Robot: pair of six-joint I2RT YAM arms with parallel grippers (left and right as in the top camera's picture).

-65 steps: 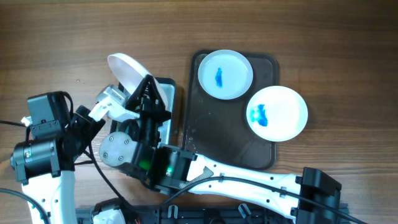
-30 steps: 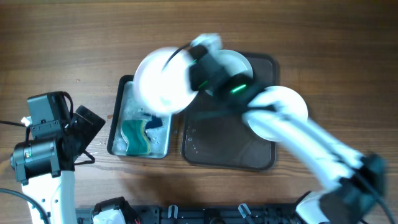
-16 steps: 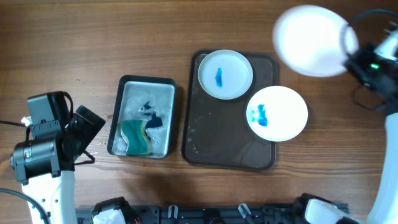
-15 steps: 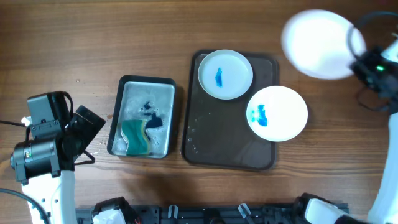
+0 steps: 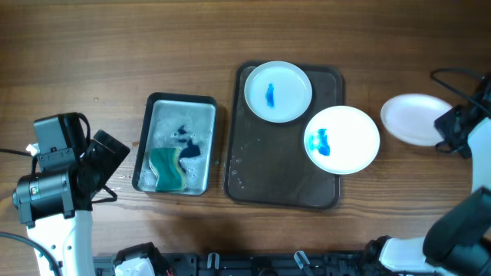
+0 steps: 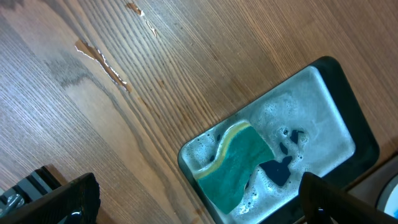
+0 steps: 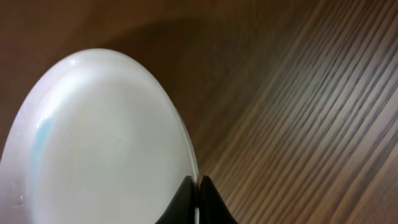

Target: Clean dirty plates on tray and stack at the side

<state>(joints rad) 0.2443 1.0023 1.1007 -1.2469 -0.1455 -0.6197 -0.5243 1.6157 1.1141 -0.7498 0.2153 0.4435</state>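
Right tool [image 7: 199,198] pinches the rim of a clean round white plate [image 5: 414,119], low beside the dark rectangular tray [image 5: 284,195], apparently to start the stack clear of the blue-smeared white plates [image 5: 278,92] on it. Left tool [image 6: 196,191] hangs spread over the wooden surface [image 6: 155,68].

The white plate [image 7: 99,149] runs off the right wrist view's left and bottom edges. The right gripper [image 7: 199,200] shows only its tips, pinched on the rim, against a blurred table [image 7: 298,93]. The left gripper [image 6: 199,186] shows only two dark stubs at its view's bottom corners, one hiding part of the tub [image 6: 336,106].
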